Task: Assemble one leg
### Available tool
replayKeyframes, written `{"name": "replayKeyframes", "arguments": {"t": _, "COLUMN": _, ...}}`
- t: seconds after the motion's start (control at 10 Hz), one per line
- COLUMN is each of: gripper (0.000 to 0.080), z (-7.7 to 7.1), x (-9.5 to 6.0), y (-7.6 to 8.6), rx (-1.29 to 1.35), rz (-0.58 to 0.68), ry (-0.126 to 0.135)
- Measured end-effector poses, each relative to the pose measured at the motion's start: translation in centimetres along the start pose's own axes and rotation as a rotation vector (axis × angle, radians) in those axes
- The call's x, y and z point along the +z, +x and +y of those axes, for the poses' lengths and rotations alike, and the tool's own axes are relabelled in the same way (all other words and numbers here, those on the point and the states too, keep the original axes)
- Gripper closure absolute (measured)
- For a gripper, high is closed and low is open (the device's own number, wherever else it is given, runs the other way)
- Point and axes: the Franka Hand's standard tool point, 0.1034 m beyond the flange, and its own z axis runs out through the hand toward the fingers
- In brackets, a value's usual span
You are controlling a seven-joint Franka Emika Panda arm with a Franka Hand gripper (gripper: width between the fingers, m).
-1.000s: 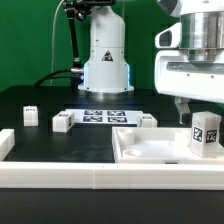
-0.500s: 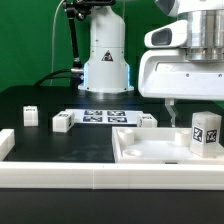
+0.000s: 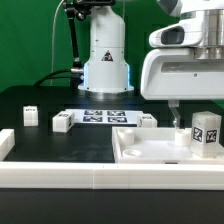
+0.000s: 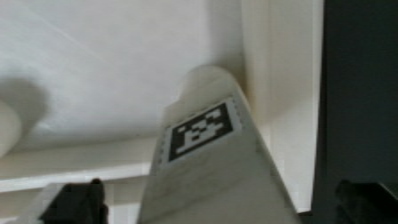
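Note:
The leg (image 3: 205,130), a small white block with a black-and-white tag, stands upright on the large white rimmed panel (image 3: 140,150) at the exterior view's right. My gripper (image 3: 190,116) hangs open just above and beside it. One finger (image 3: 175,114) shows on the leg's left side, and the other is hidden. In the wrist view the leg (image 4: 210,140) reaches up between my two dark fingertips (image 4: 80,203), with a clear gap on each side. The gripper (image 4: 222,205) holds nothing. The panel's floor (image 4: 107,70) fills the background there.
Three more small white tagged blocks (image 3: 30,115) (image 3: 62,122) (image 3: 148,120) stand on the black table. The marker board (image 3: 105,116) lies behind them before the arm's base (image 3: 105,65). A low white wall (image 3: 60,178) runs along the front edge.
My hand has turned at the wrist, staying in place above the leg. The jaws have stayed open. The leg has not moved.

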Motion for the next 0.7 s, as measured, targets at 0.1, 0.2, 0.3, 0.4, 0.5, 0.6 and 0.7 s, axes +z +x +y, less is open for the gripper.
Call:
{"name": "replayKeyframes", "arguments": {"t": 0.1, "gripper": 0.015, "z": 0.02, "x": 0.01, "y": -0.01, "rx": -0.077, "rz": 0.0, "ry": -0.005}}
{"name": "replayKeyframes", "arguments": {"t": 0.2, "gripper": 0.015, "z": 0.04, "x": 0.02, "y": -0.01, "rx": -0.131, "rz": 0.0, "ry": -0.006}}
{"name": "replayKeyframes", "arguments": {"t": 0.3, "gripper": 0.015, "z": -0.02, "x": 0.03, "y": -0.04, "rx": -0.139, "rz": 0.0, "ry": -0.006}}
{"name": "replayKeyframes", "arguments": {"t": 0.4, "gripper": 0.015, "z": -0.06, "x": 0.03, "y": -0.05, "rx": -0.152, "rz": 0.0, "ry": -0.01}}
{"name": "replayKeyframes", "arguments": {"t": 0.5, "gripper": 0.015, "z": 0.0, "x": 0.03, "y": -0.04, "rx": -0.15, "rz": 0.0, "ry": -0.011}}
{"name": "replayKeyframes", "arguments": {"t": 0.6, "gripper": 0.0269, "z": 0.01, "x": 0.03, "y": -0.03, "rx": -0.15, "rz": 0.0, "ry": -0.011}}
{"name": "replayKeyframes", "arguments": {"t": 0.7, "gripper": 0.0403, "z": 0.02, "x": 0.03, "y": -0.03, "rx": -0.15, "rz": 0.0, "ry": -0.011}}
